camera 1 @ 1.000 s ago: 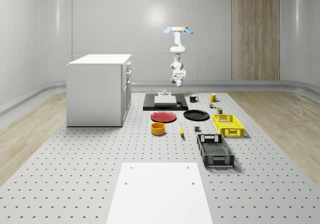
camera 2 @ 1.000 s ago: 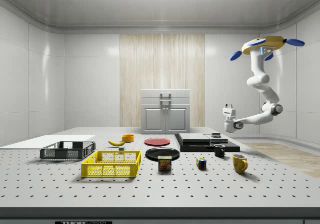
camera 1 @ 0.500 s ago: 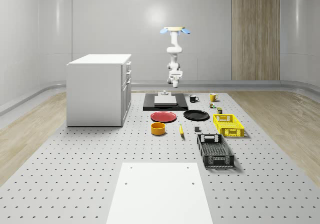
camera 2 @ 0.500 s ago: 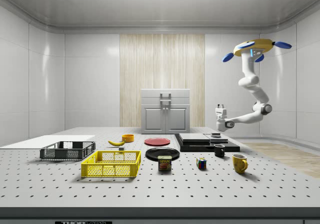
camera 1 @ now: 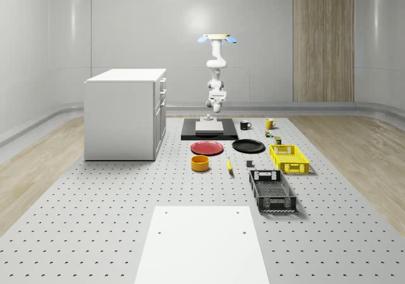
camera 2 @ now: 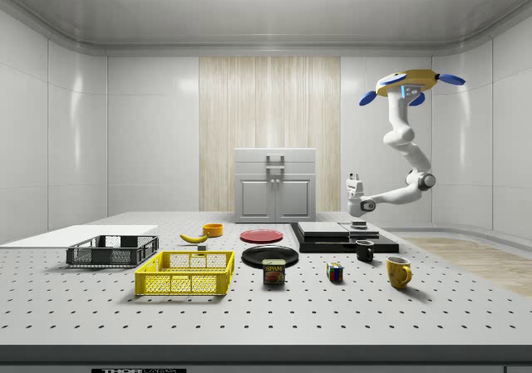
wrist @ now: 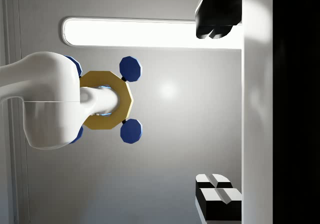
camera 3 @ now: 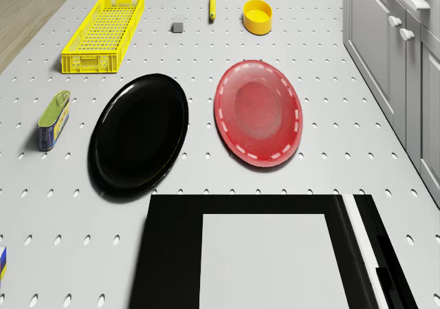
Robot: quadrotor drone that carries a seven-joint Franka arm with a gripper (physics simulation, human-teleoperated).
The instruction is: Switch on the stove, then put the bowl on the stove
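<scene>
Near the middle of the bench (camera 1: 95, 233), the yellow bowl (camera 1: 200, 163) sits before the red plate (camera 1: 207, 148). Farther back, the fingers (camera 2: 355, 177), spread apart, hang just above the stove (camera 1: 209, 129); the drone (camera 2: 405, 87) hovers beyond its far edge.

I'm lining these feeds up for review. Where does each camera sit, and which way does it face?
Whole-scene view: off the robot, high at the table's end, facing the stove; drone, arm and gripper show.
Side view: off the robot at table height, looking across; the drone hovers beside the stove.
Drone view: on the drone's body, facing forward and down at the plates and stove.
Wrist view: on the arm's wrist; the drone shows.
Shared by all but the wrist view: the yellow bowl.
</scene>
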